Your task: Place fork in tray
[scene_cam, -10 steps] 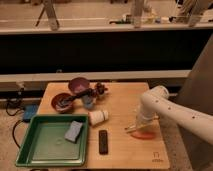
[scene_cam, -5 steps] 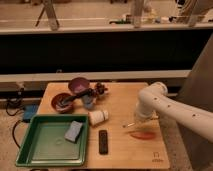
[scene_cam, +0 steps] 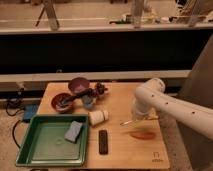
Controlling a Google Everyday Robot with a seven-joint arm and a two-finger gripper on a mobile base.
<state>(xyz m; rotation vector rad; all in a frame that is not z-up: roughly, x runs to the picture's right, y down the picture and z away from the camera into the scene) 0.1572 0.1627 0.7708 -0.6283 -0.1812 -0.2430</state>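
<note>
Gripper (scene_cam: pixel 134 119), at the end of the white arm, hangs over the right half of the tabletop (scene_cam: pixel 125 156) and points down. Its jaws appear closed on the fork (scene_cam: pixel 124 123). The thin pale utensil sticks out roughly level on either side of the grip, its longer end toward the left, and seems well clear of the wood. Held near its middle and flat like this, it should neither tip nor swing on the way across. Just below and right of it lies an orange carrot-like piece (scene_cam: pixel 142 135), apart from the fork. The tray (scene_cam: pixel 47 146) sits at the front left corner, well apart from the gripper. A blue-grey sponge (scene_cam: pixel 74 131) lies in its far right part, which leaves open floor toward the left and front for the fork. Between gripper and tray lie a white cup (scene_cam: pixel 98 116) on its side and a black bar (scene_cam: pixel 103 141), both close to the tray's right rim. I judge the carry needs enough height to pass over them and the raised rim. A purple bowl (scene_cam: pixel 79 85) and a reddish bowl (scene_cam: pixel 62 102) cluster at the back left, off that path.
</note>
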